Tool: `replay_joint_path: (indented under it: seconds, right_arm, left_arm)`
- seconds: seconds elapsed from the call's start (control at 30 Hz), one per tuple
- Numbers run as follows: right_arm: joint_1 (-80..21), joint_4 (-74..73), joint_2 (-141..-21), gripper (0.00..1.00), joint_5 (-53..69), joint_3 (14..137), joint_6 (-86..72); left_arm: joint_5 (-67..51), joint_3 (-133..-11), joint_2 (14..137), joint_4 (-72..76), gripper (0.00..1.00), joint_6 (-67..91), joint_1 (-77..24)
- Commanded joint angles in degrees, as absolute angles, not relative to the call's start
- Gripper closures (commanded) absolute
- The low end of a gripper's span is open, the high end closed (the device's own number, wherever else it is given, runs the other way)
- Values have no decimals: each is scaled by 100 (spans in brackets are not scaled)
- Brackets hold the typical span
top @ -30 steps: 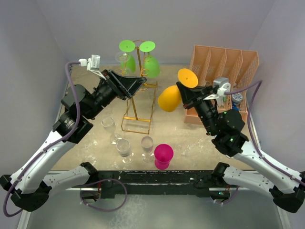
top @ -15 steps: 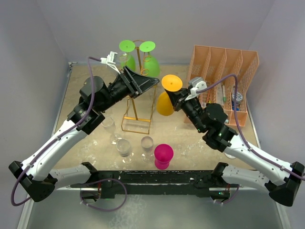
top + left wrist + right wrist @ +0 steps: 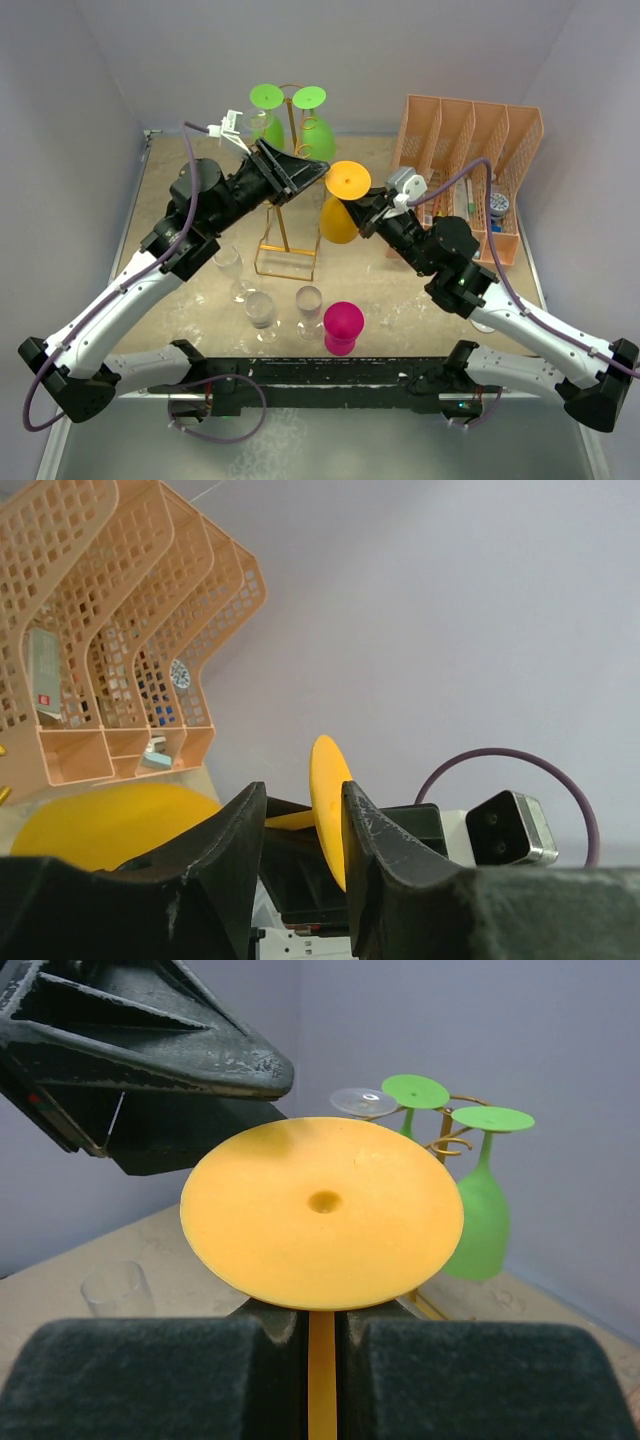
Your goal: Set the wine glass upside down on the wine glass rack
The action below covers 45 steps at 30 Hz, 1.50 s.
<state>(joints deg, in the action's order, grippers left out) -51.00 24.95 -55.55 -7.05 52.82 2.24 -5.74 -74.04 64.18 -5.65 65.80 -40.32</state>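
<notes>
The wine glass is orange and held upside down, its foot [image 3: 347,181] on top and its bowl [image 3: 337,222] below. My right gripper [image 3: 372,205] is shut on its stem [image 3: 322,1380], just under the foot [image 3: 322,1210]. The glass hangs in the air beside the right of the gold wire rack [image 3: 287,262]. My left gripper [image 3: 318,172] is open above the rack, its tips right next to the foot. In the left wrist view the foot [image 3: 328,810] shows edge-on in the gap of the left gripper [image 3: 303,790]. I cannot tell whether they touch.
Two green glasses [image 3: 318,135] hang upside down at the rack's far side, with a clear one [image 3: 363,1101] beside them. Three clear glasses [image 3: 260,310] and a magenta cup [image 3: 343,326] stand near the front. A peach mesh organizer [image 3: 470,150] stands at the right.
My right arm has carried the orange glass left, toward the rack. My left arm swung right over the rack to meet the glass's foot, then barely moved.
</notes>
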Motion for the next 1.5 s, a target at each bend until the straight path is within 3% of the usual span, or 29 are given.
replay_joint_path:
  seconds: [0.0, 0.23, 0.47, 0.53, 0.57, 0.7, 0.93, 1.27, 1.47]
  right_arm:
    - [-5116, 3026, -5509, 100, -228, 5389, 409]
    - [-5115, 3101, -5669, 100, -103, 5453, 446]
    - [-5115, 3021, -5778, 100, 18, 5550, 487]
    - [-5115, 2986, -5783, 100, 3, 5576, 481]
    - [-5115, 2967, -5784, 98, -18, 5579, 438]
    - [-5115, 2835, -5653, 61, -133, 5534, 131]
    - [-5115, 2654, -4951, 35, -621, 4957, -166]
    - [-5116, 1697, -3832, 31, -913, 4899, -695]
    - [-5115, 1392, -3488, 30, -453, 4973, -826]
  left_arm:
    - [-1014, -7500, 6468, -114, 70, 6873, -4056]
    - [-1099, -7363, 6342, -139, 79, 6929, -4059]
    - [-1206, -7328, 6330, -79, 99, 6944, -4061]
    - [-1200, -7342, 6322, -71, 100, 6924, -4061]
    - [-1167, -7359, 6313, -75, 100, 6913, -4058]
    - [-852, -7516, 6311, -7, 100, 6902, -4060]
    - [-427, -8135, 6740, -149, 100, 6812, -4039]
    - [-661, -8780, 7668, 274, 100, 7187, -3868]
    - [-900, -8952, 8178, 726, 100, 7614, -3423]
